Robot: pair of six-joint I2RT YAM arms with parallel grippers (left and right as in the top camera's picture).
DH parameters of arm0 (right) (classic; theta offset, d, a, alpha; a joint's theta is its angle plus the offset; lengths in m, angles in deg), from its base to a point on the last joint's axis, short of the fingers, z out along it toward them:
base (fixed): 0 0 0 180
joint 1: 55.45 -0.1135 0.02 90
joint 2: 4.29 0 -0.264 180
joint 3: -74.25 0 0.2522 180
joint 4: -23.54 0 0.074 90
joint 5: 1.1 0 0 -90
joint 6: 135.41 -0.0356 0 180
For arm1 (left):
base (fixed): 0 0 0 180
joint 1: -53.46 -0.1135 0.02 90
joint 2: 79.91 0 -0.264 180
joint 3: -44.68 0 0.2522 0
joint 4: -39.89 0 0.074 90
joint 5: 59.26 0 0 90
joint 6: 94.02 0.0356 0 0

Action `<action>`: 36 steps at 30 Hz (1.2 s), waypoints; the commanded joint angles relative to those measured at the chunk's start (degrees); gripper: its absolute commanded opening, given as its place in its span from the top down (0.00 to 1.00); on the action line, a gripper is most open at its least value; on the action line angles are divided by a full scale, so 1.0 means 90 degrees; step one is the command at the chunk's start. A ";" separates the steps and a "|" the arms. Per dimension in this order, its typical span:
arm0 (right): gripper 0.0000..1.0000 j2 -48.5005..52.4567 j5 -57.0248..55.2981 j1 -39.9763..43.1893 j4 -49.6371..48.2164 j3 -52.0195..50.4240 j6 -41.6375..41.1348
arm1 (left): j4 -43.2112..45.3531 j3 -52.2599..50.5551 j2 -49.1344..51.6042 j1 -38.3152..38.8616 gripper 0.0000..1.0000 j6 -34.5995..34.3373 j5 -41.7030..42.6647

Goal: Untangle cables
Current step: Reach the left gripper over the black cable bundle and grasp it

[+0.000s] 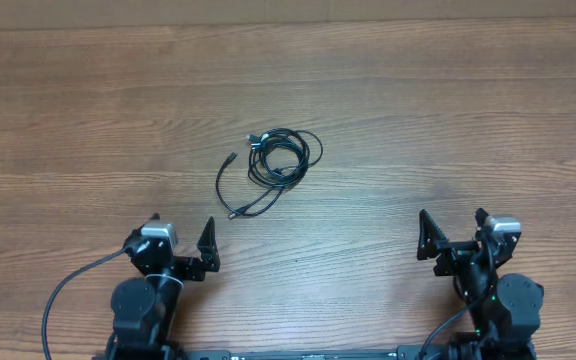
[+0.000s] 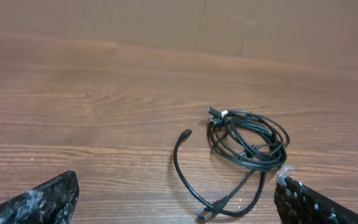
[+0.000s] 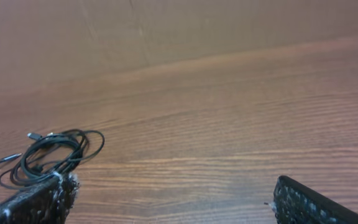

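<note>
Plainly, nothing is held yet. The left pincer (image 1: 181, 232) and the right pincer (image 1: 451, 232) are both seen spread wide and empty, well above the tabletop (image 1: 448, 120). The cables (image 1: 264, 160) lie in one loose bunch ahead of the left pincer and a little to its right, well apart from it. From the right pincer they lie ahead and far off to its left. A loose strand (image 1: 218, 183) with a small plug end curves out of the bunch on the side nearer the left pincer.

The main risk is judged to be a grasp taken on the bunched coil itself. Several cords would then be clamped together, and any pull would drag the whole bundle across the tabletop or draw the loops tighter. If only one cord were gripped with nothing pinning the rest, the same dragging could be expected. The cords are thin and lie flat, so a closing pincer could slide over them and come up empty. A plug end could also be snagged inside a loop if it were pulled through too quickly.
</note>
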 commanded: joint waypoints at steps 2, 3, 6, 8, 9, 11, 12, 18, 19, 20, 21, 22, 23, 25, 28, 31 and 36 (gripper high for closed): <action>0.00 0.0602 -0.0085 0.0019 0.0104 0.0529 -0.0017 | 0.0017 0.0619 0.0838 0.0036 0.00 -0.0087 0.0046; 0.00 0.0765 -0.0087 0.0019 0.0109 0.0614 -0.0017 | 0.0017 0.0714 0.1047 0.0036 0.00 -0.0087 0.0049; 0.00 0.1411 -0.0087 0.0017 0.0119 0.0925 -0.0015 | 0.0017 0.1066 0.1804 0.0036 0.00 -0.0087 0.0049; 0.00 0.2154 -0.0087 0.0019 0.0119 0.1260 -0.0015 | 0.0015 0.1496 0.2601 0.0039 0.00 -0.0085 0.0051; 0.00 0.2426 -0.0087 0.0019 0.0138 0.1382 -0.0015 | 0.0015 0.1668 0.2897 0.0039 0.00 -0.0085 0.0051; 0.00 0.2929 -0.0087 0.0019 0.0236 0.1647 -0.0015 | -0.0007 0.2028 0.3480 0.0039 0.00 -0.0068 0.0056; 0.00 0.3228 -0.0087 0.0019 0.0355 0.1829 -0.0015 | -0.0066 0.2249 0.3793 0.0039 0.00 -0.0027 0.0066; 0.00 0.4762 -0.0083 0.0019 0.1229 0.2926 -0.0017 | -0.1013 0.3713 0.5416 0.0044 0.00 0.0058 0.0146; 0.00 0.4971 -0.0068 0.0019 0.1384 0.3109 -0.0017 | -0.1190 0.3956 0.5637 0.0044 0.00 0.0058 0.0160; 0.00 0.5212 -0.0010 0.0019 0.1569 0.3337 -0.0017 | -0.1399 0.4257 0.5897 0.0044 0.01 0.0058 0.0202; 0.00 0.5464 0.0044 0.0019 0.1800 0.3599 -0.0017 | -0.1603 0.4575 0.6147 0.0044 0.00 0.0058 0.0272; 0.00 0.5768 0.0129 0.0019 0.2135 0.3951 -0.0015 | -0.1855 0.5008 0.6462 0.0044 0.00 0.0058 0.0389; 0.00 0.5909 0.0153 0.0017 0.2310 0.4133 -0.0017 | -0.1996 0.5243 0.6615 0.0044 0.00 0.0056 0.0452; 0.00 0.6181 0.0158 0.0019 0.2771 0.4544 -0.0017 | -0.2368 0.5744 0.6887 0.0044 0.00 0.0056 0.0595; 0.00 0.6411 0.0158 0.0019 0.3439 0.5081 -0.0015 | -0.3208 0.6494 0.7074 0.0046 0.01 -0.0010 0.0865; 0.00 0.6448 0.0155 0.0019 0.3922 0.5532 -0.0015 | -0.3985 0.7138 0.7055 0.0044 0.00 -0.0039 0.1064; 0.00 0.6445 0.0160 0.0019 0.3968 0.5894 -0.0017 | -0.4095 0.7361 0.7072 0.0041 0.00 -0.0039 0.1059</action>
